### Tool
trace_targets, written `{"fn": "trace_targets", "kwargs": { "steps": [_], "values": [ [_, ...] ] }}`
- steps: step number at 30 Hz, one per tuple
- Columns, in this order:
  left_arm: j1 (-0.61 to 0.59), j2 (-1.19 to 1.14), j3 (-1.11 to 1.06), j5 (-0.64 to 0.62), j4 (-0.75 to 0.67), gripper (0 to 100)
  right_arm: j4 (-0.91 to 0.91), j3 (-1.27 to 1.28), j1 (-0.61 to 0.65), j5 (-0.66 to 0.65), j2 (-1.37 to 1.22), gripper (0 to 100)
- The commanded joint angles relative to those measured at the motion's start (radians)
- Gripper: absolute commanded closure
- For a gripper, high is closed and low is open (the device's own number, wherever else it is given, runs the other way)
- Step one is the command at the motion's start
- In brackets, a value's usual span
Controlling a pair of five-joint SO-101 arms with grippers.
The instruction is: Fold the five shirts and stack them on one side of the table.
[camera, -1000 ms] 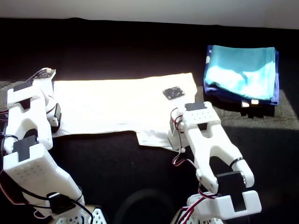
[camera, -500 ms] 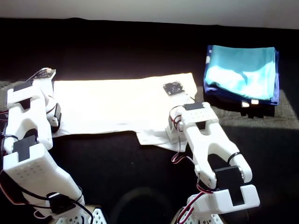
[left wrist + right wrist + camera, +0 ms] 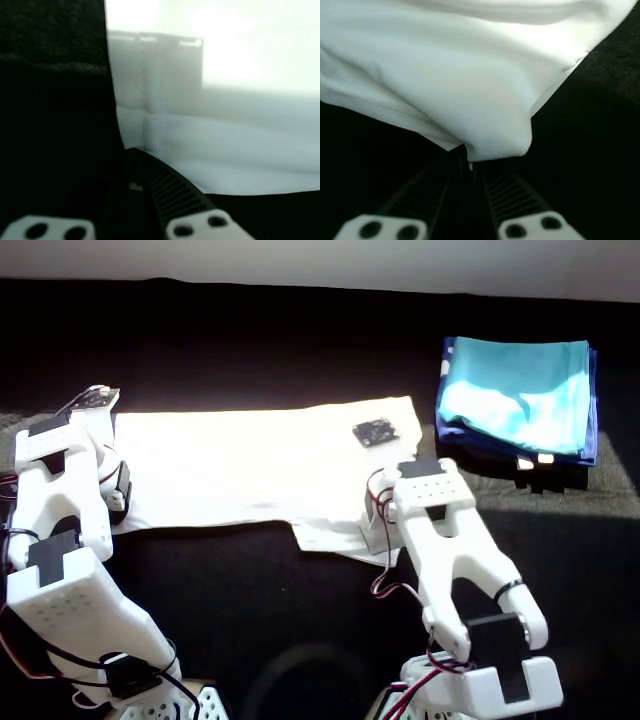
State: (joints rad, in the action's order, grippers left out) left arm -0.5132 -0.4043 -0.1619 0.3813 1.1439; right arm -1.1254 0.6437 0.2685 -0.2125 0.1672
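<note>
Left gripper [image 3: 136, 152] and right gripper [image 3: 470, 161] are clamping their fingers on the spread-out white fabric shirt [image 3: 240, 465], likely needing an even, matched lift

Worktop [image 3: 250, 360] covered in black cloth, faintly textured. Pale strip [image 3: 320, 260] runs beyond its far edge. Hard bright light bands the middle; near edge in shadow.

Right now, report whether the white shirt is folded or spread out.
Spread out, at most partly folded: the white shirt lies as a long flat band across the table, unlike the compact folded stack.
</note>
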Motion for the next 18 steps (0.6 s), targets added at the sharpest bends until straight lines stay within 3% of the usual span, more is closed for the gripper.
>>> {"fn": "trace_targets", "kwargs": {
  "steps": [1, 15, 18],
  "values": [
    [0.007, -0.004, -0.004, -0.003, -0.025, 99, -0.044, 0.005, -0.05, -0.06, 0.147, 99.3],
    [0.007, -0.004, -0.007, -0.003, -0.035, 99, -0.119, 0.044, -0.053, -0.084, 0.047, 99.1],
    [0.007, -0.004, -0.007, -0.003, -0.035, 99, -0.147, 0.044, -0.051, -0.084, 0.064, 93.5]
  ]
}}
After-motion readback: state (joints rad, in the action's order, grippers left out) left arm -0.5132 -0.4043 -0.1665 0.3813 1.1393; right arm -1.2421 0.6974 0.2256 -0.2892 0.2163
